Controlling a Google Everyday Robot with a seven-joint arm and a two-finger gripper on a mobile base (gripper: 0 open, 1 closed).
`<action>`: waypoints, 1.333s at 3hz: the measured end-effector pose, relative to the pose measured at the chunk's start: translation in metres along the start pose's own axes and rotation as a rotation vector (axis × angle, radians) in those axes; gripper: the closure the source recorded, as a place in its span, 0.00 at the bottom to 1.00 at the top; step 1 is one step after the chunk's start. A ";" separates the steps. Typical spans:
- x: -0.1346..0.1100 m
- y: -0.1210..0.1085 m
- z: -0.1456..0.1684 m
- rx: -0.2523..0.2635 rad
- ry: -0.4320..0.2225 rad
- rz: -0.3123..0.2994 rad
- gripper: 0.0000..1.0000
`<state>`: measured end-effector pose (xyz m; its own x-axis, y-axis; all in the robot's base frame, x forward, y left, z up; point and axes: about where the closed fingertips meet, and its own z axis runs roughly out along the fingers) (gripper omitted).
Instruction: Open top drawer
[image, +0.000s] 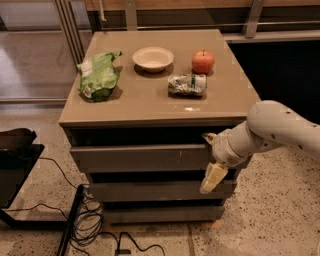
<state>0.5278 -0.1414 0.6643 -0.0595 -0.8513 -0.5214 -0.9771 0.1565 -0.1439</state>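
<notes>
The top drawer (140, 157) is the wide grey front just under the cabinet top, with small pale scratches right of centre. A dark gap shows above it. My gripper (209, 157) is at the drawer front's right end, on the white arm (280, 130) that comes in from the right. One finger (207, 136) sits at the front's top edge and the other (213, 178) hangs below its bottom edge, so the fingers stand apart and straddle the panel. I cannot see any of the drawer's inside.
Two narrower grey drawer fronts (155, 191) lie below. On the cabinet top (150, 100) are a green bag (98, 75), a pale bowl (153, 58), a red apple (203, 62) and a crushed can (187, 84). Black cables (90, 225) and a black stand (15, 160) are on the floor at left.
</notes>
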 end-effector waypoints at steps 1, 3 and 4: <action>0.001 -0.001 0.019 -0.027 0.006 0.007 0.00; 0.001 -0.001 0.019 -0.027 0.006 0.007 0.19; 0.001 -0.001 0.019 -0.027 0.006 0.007 0.42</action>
<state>0.5326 -0.1327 0.6477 -0.0672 -0.8534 -0.5170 -0.9820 0.1484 -0.1173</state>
